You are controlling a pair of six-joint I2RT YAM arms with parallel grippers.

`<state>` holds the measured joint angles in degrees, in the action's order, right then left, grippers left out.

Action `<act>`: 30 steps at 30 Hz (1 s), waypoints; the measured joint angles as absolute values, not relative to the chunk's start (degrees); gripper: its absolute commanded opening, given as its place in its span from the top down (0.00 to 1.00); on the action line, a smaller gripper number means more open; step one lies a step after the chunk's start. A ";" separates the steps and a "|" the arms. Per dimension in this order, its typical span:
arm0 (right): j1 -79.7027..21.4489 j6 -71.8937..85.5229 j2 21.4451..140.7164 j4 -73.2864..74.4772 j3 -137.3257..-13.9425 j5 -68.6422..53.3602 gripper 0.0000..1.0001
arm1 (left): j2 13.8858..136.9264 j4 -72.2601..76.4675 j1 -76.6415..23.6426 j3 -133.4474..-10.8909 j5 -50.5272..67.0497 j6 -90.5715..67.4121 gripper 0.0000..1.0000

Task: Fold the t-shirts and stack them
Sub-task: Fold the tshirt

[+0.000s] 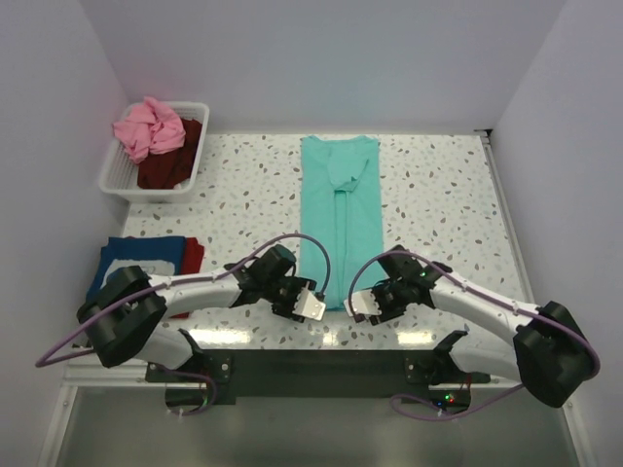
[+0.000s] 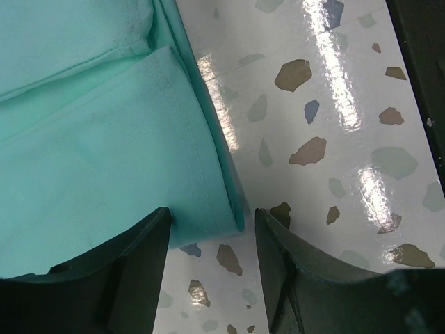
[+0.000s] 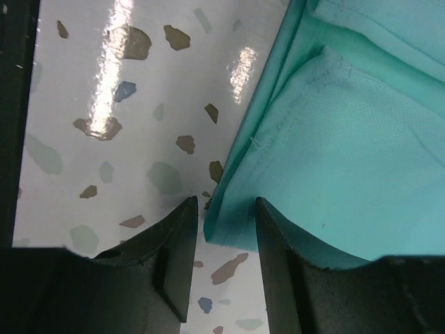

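The teal t-shirt (image 1: 339,219) on the worktop (image 1: 438,195) is being straddled at its near corners by the left end effector (image 2: 212,268) and right end effector (image 3: 224,261), both apart; a missed layer risks being dropped.

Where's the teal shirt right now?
In the top view the teal shirt lies folded into a long strip at mid-table, with the basket off to its far left. Its near hem spans from the left gripper to the right gripper.
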<state>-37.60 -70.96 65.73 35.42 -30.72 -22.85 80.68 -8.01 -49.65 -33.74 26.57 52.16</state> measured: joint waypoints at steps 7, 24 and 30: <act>-37.60 -71.72 67.11 30.28 -29.63 -20.49 0.61 | 82.94 -7.64 -50.06 -35.00 26.61 53.80 0.54; -40.84 -70.59 60.82 29.02 -26.11 -17.58 1.00 | 84.51 -11.44 -51.22 -37.15 27.86 55.07 0.99; -46.74 -67.24 49.67 35.22 -25.74 -18.09 1.00 | 79.46 -17.17 -53.84 -37.12 29.87 54.17 1.00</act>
<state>-46.74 -67.24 49.67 35.22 -25.74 -18.09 79.46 -17.17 -53.84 -37.12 29.87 54.17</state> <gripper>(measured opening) 0.015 0.066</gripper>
